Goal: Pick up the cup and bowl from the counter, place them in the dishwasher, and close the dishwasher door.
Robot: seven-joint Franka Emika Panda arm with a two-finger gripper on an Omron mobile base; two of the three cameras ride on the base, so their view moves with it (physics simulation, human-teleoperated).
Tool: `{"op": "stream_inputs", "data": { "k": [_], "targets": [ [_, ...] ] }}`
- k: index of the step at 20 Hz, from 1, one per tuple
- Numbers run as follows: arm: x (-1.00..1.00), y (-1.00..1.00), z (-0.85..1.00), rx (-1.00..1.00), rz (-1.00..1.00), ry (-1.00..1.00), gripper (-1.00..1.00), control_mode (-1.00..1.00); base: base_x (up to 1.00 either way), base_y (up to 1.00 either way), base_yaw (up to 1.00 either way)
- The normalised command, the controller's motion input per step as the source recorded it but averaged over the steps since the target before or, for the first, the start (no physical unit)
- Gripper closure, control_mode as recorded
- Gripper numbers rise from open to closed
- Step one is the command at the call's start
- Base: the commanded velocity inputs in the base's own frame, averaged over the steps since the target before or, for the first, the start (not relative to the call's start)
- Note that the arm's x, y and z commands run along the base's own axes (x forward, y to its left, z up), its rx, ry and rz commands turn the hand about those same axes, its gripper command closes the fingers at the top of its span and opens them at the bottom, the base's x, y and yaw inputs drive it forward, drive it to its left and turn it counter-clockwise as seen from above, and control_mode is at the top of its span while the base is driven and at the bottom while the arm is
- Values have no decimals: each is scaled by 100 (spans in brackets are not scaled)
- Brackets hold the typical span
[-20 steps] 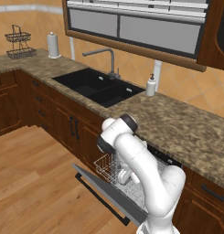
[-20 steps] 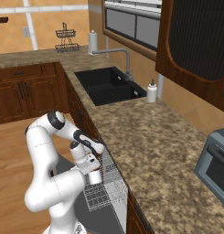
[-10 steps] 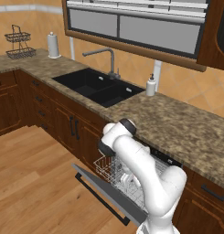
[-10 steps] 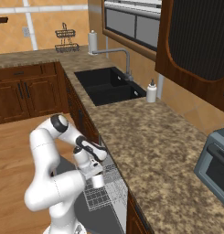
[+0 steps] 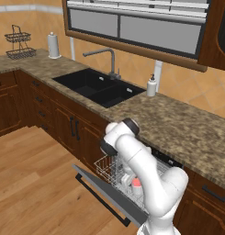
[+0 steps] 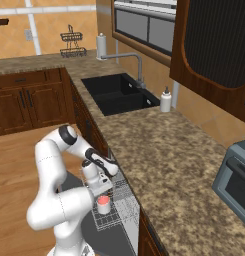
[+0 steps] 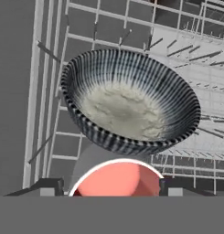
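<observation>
Left base view, cup: the cup [image 5: 137, 185] is standing upright in the white wire rack [image 5: 115, 170] of the dishwasher [image 5: 146, 181], its red-pink inside facing up, low beside the arm's forearm.
Left base view, door: the dishwasher door [image 5: 109, 195] is lying dropped open, its black bar handle [image 5: 104, 199] running along the outer edge over the wooden floor [image 5: 36, 183].
Left base view, desk: the desk [image 5: 178, 126] is running above the machine, carrying the soap bottle [image 5: 152, 86] next to the black sink [image 5: 99, 87].
Left base view, claw: the arm's own links are hiding the claw here.
Right base view, cup and claw: the claw [image 6: 102, 193] is pointing down into the rack [image 6: 114, 207], and the cup [image 6: 103, 204] is sitting right beneath it; from here I cannot tell whether they are touching.
Right base view, extra: this side is showing the grey appliance [image 6: 233, 182] at the near end of the desk [image 6: 169, 150].
Hand view, cup: the cup [image 7: 117, 179] is sitting between the two dark fingertips [image 7: 48, 186], its red inside showing at the bottom edge.
Hand view, bowl: the bowl [image 7: 129, 100] is resting tilted on the rack wires [image 7: 77, 32], just beyond the cup, pale speckled inside facing the camera.
Hand view, claw: the fingertips are standing wide apart, one on each side of the cup rim with a small gap showing, so the claw is looking released and is gripping nothing.
</observation>
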Motion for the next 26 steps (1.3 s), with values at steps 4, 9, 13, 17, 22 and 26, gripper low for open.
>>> {"op": "stream_inputs", "data": {
  "k": [4, 9, 13, 17, 22, 26],
  "targets": [
    [-28, 59, 88, 0, 0, 0, -100, -100, 0, 0, 0],
    [-32, 73, 99, -3, 2, 0, -100, -100, 0, 0, 0],
    [-9, 67, 100, -12, 17, 0, -100, -100, 0, 0, 0],
    [-2, 78, 100, -17, 25, 0, -100, -100, 0, 0, 0],
    [-8, 99, 87, -30, 44, 0, -100, -100, 0, 0, 0],
    [-21, 91, 82, -38, 60, -1, -100, -100, 0, 0, 0]
  ]
}}
